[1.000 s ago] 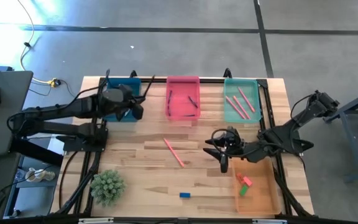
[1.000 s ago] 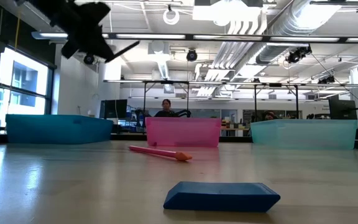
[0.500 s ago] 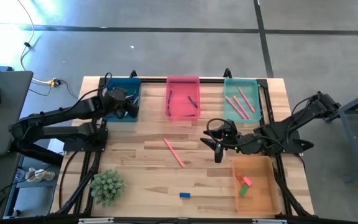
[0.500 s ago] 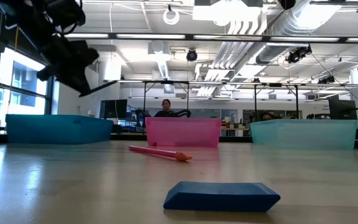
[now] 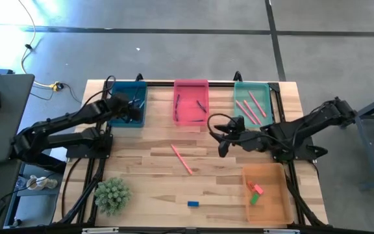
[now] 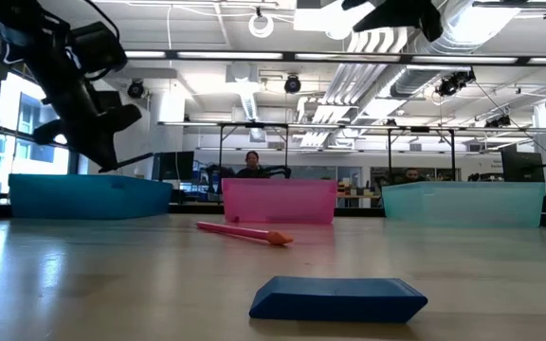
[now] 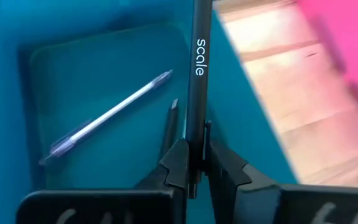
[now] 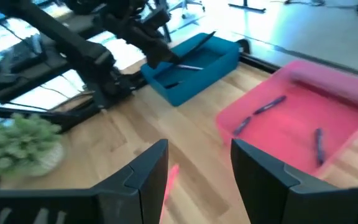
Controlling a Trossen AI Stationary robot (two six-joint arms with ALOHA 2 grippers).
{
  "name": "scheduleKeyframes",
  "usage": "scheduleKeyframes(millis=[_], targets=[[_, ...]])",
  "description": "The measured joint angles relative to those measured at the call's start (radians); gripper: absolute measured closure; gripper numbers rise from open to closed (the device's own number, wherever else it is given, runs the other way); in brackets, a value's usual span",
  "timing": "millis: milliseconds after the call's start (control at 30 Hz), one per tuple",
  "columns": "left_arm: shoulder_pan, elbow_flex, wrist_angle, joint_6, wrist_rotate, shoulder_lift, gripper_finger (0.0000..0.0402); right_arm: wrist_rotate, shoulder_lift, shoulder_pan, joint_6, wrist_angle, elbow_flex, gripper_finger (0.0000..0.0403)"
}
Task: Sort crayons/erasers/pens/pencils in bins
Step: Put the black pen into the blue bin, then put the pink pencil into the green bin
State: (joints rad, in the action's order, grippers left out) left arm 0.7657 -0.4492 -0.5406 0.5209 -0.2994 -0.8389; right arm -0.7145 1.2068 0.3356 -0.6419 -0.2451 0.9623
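My left gripper (image 7: pixel 191 163) is shut on a black pen (image 7: pixel 197 68) printed "scale", low over the dark blue bin (image 5: pixel 118 119), where a translucent pen (image 7: pixel 107 115) lies flat on the floor. My right gripper (image 8: pixel 197 165) is open and touches nothing; it hangs above the table (image 5: pixel 222 142) between the pink bin (image 5: pixel 191 121) and the orange bin (image 5: pixel 273 212). A salmon stick (image 5: pixel 181 159) and a blue eraser (image 5: pixel 193 203) lie flat on the wood. Pink and green erasers (image 5: pixel 256 193) lie in the orange bin. My left gripper pinches the black pen's shaft (image 7: pixel 193 144) between its two fingers (image 7: pixel 178 167). The pen runs forward along the fingers, and its long printed part sticks out past their tips over the blue bin. It is lifted clear.
The pink bin holds dark pens (image 5: pixel 201 105); the teal bin (image 5: pixel 252 123) holds salmon sticks (image 5: pixel 249 107). All three bins stand in a row at the far edge. A small green plant (image 5: pixel 112 194) stands near the left front corner. Bare wood lies around the salmon stick.
My left gripper has come down and toward the table's left, over the blue bin, tipping the pen downward while staying shut on it. My right gripper has moved from beside the orange bin toward the far edge, and it has come down slightly.
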Motion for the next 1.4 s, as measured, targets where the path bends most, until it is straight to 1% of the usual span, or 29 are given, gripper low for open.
scheduleKeyframes(millis=[167,400,567,800,933,1100,1233,1300,1400], targets=[[0.025,0.000,-0.040,0.000,-0.002,-0.067,0.0382,0.074,0.000,-0.074,0.083,-0.005,0.000,0.0236],[0.029,0.000,-0.034,0.000,-0.002,-0.159,0.0381,0.176,0.000,-0.166,0.150,-0.005,0.000,0.0236],[0.029,0.000,-0.033,0.000,-0.014,-0.215,0.0381,0.221,0.000,-0.211,0.179,-0.006,0.000,0.0236],[0.029,0.000,-0.033,0.000,-0.007,-0.255,0.0377,0.228,0.000,-0.247,0.180,-0.006,0.000,0.0236],[0.029,0.000,-0.034,0.000,-0.003,-0.265,0.0358,0.228,0.000,-0.258,0.220,-0.006,0.000,0.0236],[0.029,0.000,-0.034,0.019,-0.003,-0.266,0.0320,0.228,0.000,-0.258,0.299,-0.006,0.000,0.0236],[0.029,-0.002,-0.035,0.027,0.002,-0.266,0.0291,0.228,0.000,-0.258,0.311,-0.006,0.000,0.0236],[0.029,-0.013,-0.053,0.027,0.012,-0.266,0.0279,0.228,0.000,-0.258,0.322,-0.006,0.000,0.0236],[0.029,-0.062,-0.104,0.013,0.017,-0.266,0.0265,0.228,0.000,-0.258,0.364,-0.004,0.000,0.0236]])
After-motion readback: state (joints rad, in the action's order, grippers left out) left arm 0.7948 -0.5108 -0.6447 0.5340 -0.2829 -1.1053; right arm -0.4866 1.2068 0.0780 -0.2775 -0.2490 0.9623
